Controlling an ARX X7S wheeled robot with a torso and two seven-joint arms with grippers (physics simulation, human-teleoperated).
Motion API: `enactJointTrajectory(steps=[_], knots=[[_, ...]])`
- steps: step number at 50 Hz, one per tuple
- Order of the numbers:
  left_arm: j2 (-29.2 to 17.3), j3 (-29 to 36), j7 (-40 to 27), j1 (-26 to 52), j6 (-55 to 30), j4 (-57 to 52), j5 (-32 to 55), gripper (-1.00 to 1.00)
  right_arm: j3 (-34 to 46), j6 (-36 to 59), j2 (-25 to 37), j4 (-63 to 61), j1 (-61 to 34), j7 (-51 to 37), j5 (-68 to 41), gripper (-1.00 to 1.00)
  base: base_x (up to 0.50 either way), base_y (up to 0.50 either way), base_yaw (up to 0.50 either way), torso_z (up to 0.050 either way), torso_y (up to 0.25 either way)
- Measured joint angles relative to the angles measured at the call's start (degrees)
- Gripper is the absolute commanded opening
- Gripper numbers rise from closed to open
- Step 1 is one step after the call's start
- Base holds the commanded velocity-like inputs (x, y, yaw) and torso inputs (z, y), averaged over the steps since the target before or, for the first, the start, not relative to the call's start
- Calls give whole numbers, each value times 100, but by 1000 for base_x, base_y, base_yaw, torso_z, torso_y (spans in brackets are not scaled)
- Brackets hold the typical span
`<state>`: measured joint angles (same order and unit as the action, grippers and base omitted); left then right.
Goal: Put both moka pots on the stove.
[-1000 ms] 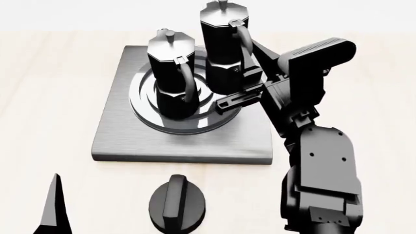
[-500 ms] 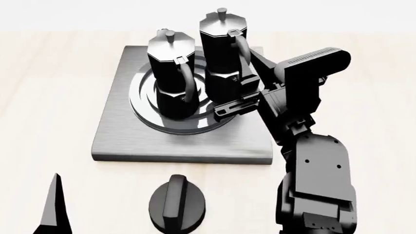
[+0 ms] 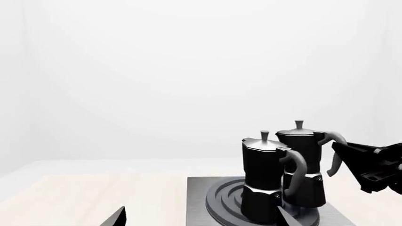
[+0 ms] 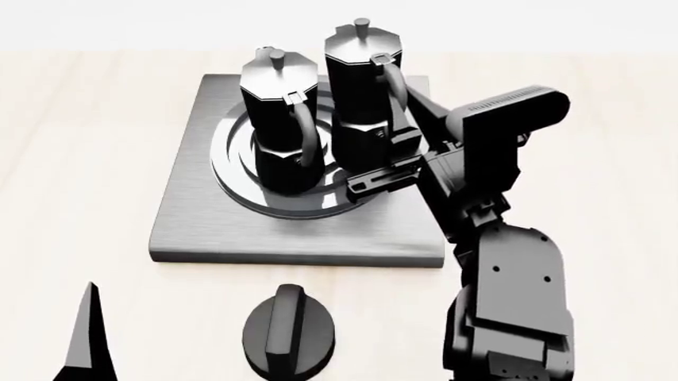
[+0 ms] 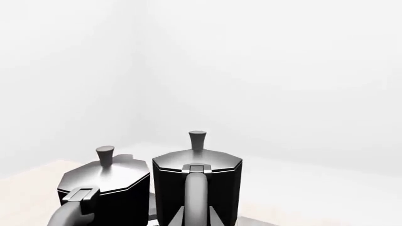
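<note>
Pots: one moka pot (image 4: 317, 111) upright on the stove (image 4: 190, 214), the other held just above it.
Right gripper (image 4: 383, 163): clamped on rear pot (image 4: 366, 95).
Left gripper (image 4: 90, 337): state unclear.
Advice: lower onto stove, release gently, withdraw straight.

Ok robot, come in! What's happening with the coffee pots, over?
Right gripper at second moka pot, grip unclear. Left gripper low and idle, away from pots. First moka pot upright on stove; second over burner rings. Nothing in the way.

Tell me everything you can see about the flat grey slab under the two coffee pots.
The stove is a flat, square slab that looks like brushed grey metal, lying on the pale wooden table. Raised dark concentric rings sit toward its far side. One moka pot stands upright on it, the other is held just above it, beside the first.
</note>
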<state>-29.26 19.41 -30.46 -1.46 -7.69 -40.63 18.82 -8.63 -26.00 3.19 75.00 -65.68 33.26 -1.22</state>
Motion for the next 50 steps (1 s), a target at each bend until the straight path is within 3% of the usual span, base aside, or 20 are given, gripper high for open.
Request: enactJointTrajectory(steps=[26,27,41,50], knots=[[-14,15,-18,9,22,15,9,100,-122,265,-17,-46,10,-122,108,-100,0,0,0,0,1],[-14,16,-19,11,21,15,10,100,-121,274,-16,-49,8,-124,105,100,0,0,0,0,0],[-30,13,-38,13,21,8,20,100,-32,496,26,-245,91,-226,148,100,0,0,0,0,0],[-40,15,-51,11,20,-1,19,100,-24,2142,-66,-3311,1367,-176,-91,100,0,0,0,0,0]])
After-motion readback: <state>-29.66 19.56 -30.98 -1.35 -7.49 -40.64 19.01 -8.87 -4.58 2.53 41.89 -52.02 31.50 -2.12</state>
